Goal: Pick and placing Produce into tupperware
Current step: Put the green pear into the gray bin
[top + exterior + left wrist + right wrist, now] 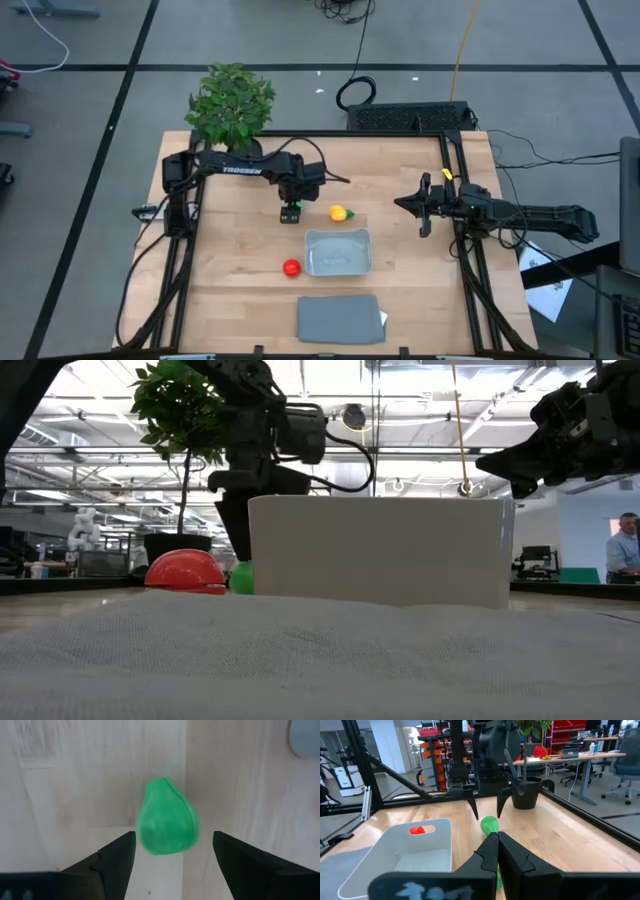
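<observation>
1. Left gripper (291,213) poised just left of centre in the high view, over the green ball (167,818); fingers (112,862) spread wide to either side of the ball, nothing held.
2. In the left wrist view, ball seen on the bare wood between the two dark fingers, clear of both.
3. In the right wrist view, same ball (489,825) seen on the table below the pointed tips of the left gripper (487,807), apart from them.
4. Right gripper (422,206) parked at right of centre in the high view, above the table's right side, well apart from the produce; fingers (517,852) pressed fully together, empty.
5. Yellow fruit (340,212) found just right of the left gripper, just above the tub (337,252) in the high view.
6. Tub placed at the centre of the frame, nothing visible inside.
7. Red ball (291,267) lying just left of the tub's lower left corner, outside it.
8. Grey cloth (340,318) flat on the table near the bottom of the frame, below the tub.
9. Potted plant (231,105) standing at the table's (240,290) upper left corner.
10. In the low view, red ball (185,572) and green ball (242,577) seen at left of the tub wall (375,550).
</observation>
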You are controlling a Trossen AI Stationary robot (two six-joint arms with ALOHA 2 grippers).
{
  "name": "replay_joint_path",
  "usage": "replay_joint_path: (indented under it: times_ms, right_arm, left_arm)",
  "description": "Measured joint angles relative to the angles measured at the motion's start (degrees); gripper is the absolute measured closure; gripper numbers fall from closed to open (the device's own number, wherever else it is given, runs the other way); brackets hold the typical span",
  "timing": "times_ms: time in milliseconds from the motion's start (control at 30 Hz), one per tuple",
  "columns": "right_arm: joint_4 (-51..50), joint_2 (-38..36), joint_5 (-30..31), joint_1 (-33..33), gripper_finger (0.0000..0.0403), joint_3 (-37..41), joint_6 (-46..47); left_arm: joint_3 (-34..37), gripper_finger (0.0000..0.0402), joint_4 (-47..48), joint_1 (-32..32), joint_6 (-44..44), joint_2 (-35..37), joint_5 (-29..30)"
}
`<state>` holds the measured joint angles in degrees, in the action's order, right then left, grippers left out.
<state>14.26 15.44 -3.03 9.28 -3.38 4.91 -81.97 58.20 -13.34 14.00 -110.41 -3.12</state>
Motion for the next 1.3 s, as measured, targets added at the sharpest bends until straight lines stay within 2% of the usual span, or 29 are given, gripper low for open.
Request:
replay_joint_path:
  times_ms: [733,1067,1167,1300]
  right_arm:
    - [0.0,0.0,0.0,0.0,0.0403,0.0,0.0]
    - [0.0,0.0,0.0,0.0,0.0403,0.0,0.0]
    - [0.0,0.0,0.0,0.0,0.0403,0.0,0.0]
    - [0.0,0.0,0.0,0.0,0.0403,0.0,0.0]
  left_arm:
    - [8.0,0.0130,-11.4,0.0,0.7,0.0,-1.0]
    - [9.0,0.0131,-11.7,0.0,0.7,0.0,-0.7]
    - [9.0,0.0141,-11.7,0.0,0.7,0.0,-0.3]
    - [9.0,0.0175,-11.6,0.0,0.8,0.0,0.0]
